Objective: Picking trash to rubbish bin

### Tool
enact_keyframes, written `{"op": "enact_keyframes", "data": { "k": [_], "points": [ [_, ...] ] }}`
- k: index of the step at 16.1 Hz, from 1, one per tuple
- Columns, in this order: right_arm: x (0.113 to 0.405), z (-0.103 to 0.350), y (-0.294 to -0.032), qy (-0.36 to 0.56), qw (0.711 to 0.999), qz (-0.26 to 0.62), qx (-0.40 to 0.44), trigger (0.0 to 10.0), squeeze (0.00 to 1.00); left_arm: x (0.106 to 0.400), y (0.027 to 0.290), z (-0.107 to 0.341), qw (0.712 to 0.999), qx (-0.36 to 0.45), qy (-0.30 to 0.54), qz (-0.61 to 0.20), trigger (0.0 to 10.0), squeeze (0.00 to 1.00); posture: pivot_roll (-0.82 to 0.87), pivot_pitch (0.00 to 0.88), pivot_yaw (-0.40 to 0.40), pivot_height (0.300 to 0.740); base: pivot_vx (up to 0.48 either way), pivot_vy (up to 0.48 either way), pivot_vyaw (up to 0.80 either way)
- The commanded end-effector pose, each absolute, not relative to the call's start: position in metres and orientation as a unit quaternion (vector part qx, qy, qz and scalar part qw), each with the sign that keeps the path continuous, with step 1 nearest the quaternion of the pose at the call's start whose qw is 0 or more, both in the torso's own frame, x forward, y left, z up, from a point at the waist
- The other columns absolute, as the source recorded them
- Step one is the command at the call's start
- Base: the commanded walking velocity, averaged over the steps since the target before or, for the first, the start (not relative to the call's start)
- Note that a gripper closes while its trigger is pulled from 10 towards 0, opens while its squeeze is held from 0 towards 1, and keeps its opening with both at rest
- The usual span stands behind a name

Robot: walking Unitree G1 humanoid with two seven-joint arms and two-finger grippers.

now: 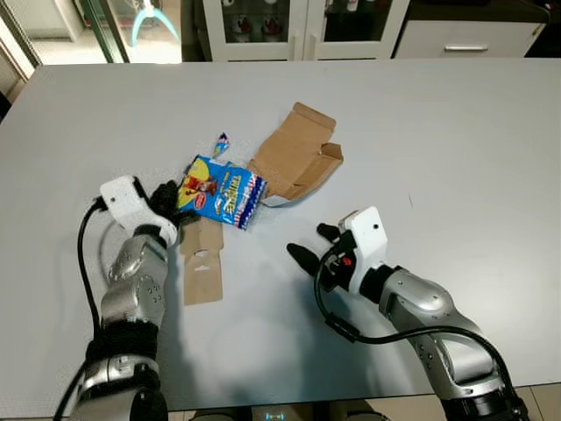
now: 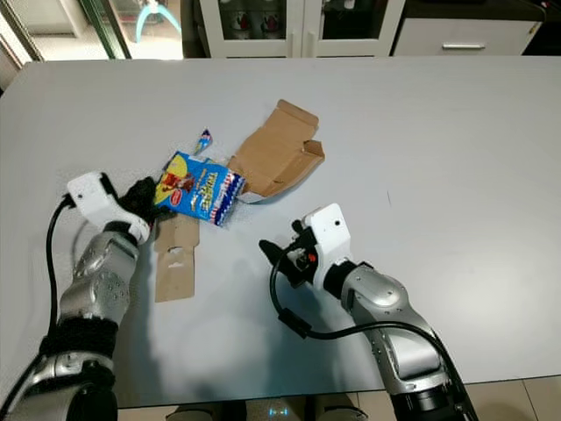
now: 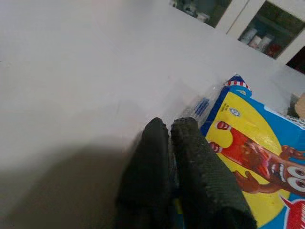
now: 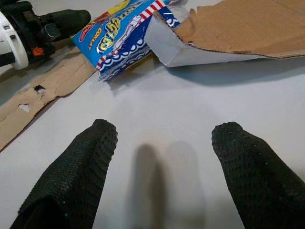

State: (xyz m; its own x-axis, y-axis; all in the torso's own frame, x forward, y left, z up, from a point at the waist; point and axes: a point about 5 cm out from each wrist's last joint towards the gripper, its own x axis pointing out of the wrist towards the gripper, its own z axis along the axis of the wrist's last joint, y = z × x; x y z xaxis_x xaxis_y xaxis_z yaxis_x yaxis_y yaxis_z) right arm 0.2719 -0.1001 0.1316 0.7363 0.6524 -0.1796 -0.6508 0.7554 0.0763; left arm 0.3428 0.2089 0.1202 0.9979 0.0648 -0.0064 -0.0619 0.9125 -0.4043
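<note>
Left gripper (image 1: 173, 200): fingers (image 3: 190, 162) clenched on the near edge of the blue and yellow snack wrapper (image 1: 221, 193), which lies on the grey bench (image 1: 456, 140). The wrapper overlaps a flat cardboard strip (image 1: 202, 263) and touches the opened cardboard box (image 1: 296, 156). Right gripper (image 1: 314, 246): fingers (image 4: 81, 176) spread apart, empty, low over bare bench near the wrapper.

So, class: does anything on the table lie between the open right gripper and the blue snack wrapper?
Nothing visible does. Bare table separates the right gripper from the blue snack wrapper. The torn cardboard box sits beside the wrapper, not across the path. The left gripper is shut on the wrapper's left edge.
</note>
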Motion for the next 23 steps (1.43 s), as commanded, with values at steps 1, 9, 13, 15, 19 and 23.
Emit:
{"op": "enact_keyframes", "data": {
  "k": [1, 9, 13, 15, 19, 23],
  "points": [
    [0.269, 0.132, -0.099, 0.096, 0.93, 0.356, 0.005, 10.0, 0.0, 0.339, 0.21, 0.114, 0.977, -0.211, 0.005, 0.038, 0.0, 0.0, -0.18, 0.19, 0.022, 0.74, 0.0, 0.0, 0.0],
    [0.272, 0.132, -0.097, 0.093, 0.93, 0.356, 0.004, 10.0, 0.0, 0.324, 0.217, 0.159, 0.985, -0.126, -0.103, 0.059, 0.0, 0.0, -0.17, 0.185, 0.018, 0.74, 0.0, 0.0, 0.0],
    [0.273, 0.132, -0.097, 0.091, 0.93, 0.355, 0.005, 10.0, 0.0, 0.31, 0.212, 0.182, 0.985, -0.058, -0.149, 0.066, 0.0, 0.0, -0.15, 0.179, 0.019, 0.74, 0.0, 0.0, 0.0],
    [0.274, 0.131, -0.098, 0.091, 0.931, 0.354, 0.005, 10.0, 0.0, 0.295, 0.21, 0.186, 0.982, 0.043, -0.161, 0.086, 0.0, 0.0, -0.15, 0.18, 0.017, 0.74, 0.0, 0.0, 0.0],
    [0.279, 0.13, -0.099, 0.085, 0.94, 0.331, 0.013, 10.0, 0.0, 0.273, 0.211, 0.178, 0.984, 0.054, -0.14, 0.1, 0.0, 0.0, -0.1, 0.192, 0.013, 0.74, 0.0, 0.0, 0.0],
    [0.29, 0.131, -0.105, 0.072, 0.95, 0.304, -0.001, 10.0, 1.0, 0.262, 0.196, 0.175, 0.987, 0.056, -0.129, 0.081, 0.0, 0.0, -0.08, 0.196, 0.01, 0.74, 0.0, 0.0, 0.0]
  ]
}}
